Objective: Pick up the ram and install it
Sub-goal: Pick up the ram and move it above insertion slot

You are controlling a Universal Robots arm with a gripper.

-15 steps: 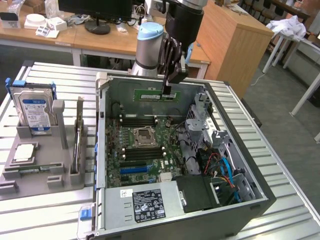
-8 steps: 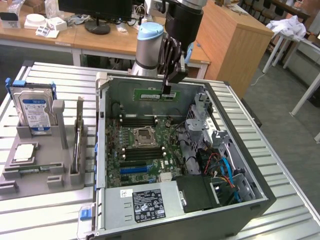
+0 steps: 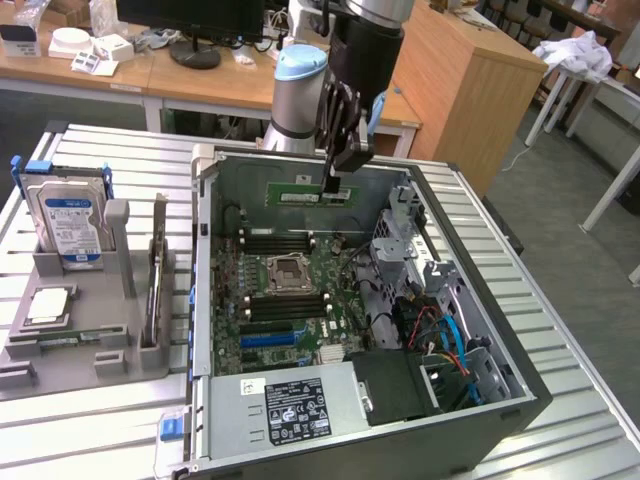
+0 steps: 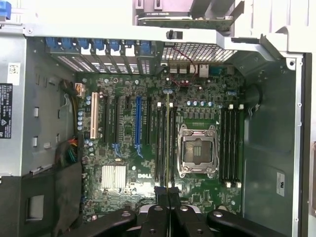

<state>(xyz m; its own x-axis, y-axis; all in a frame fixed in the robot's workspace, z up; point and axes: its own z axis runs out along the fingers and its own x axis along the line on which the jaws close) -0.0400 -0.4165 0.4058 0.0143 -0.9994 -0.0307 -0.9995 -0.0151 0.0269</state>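
Black metal jaws clamp tight on the ram (image 3: 298, 191), a thin flat green stick. It hangs over the boxy open case (image 3: 420, 445).

Ram (image 3: 300, 192) in tool (image 3: 336, 184), above motherboard (image 3: 300, 300) inside case (image 3: 520, 395); hard drive (image 3: 68, 225) at exterior view's left.

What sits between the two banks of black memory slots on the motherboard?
The silver-framed processor socket sits between the memory slots, seen in both the wrist and exterior views.
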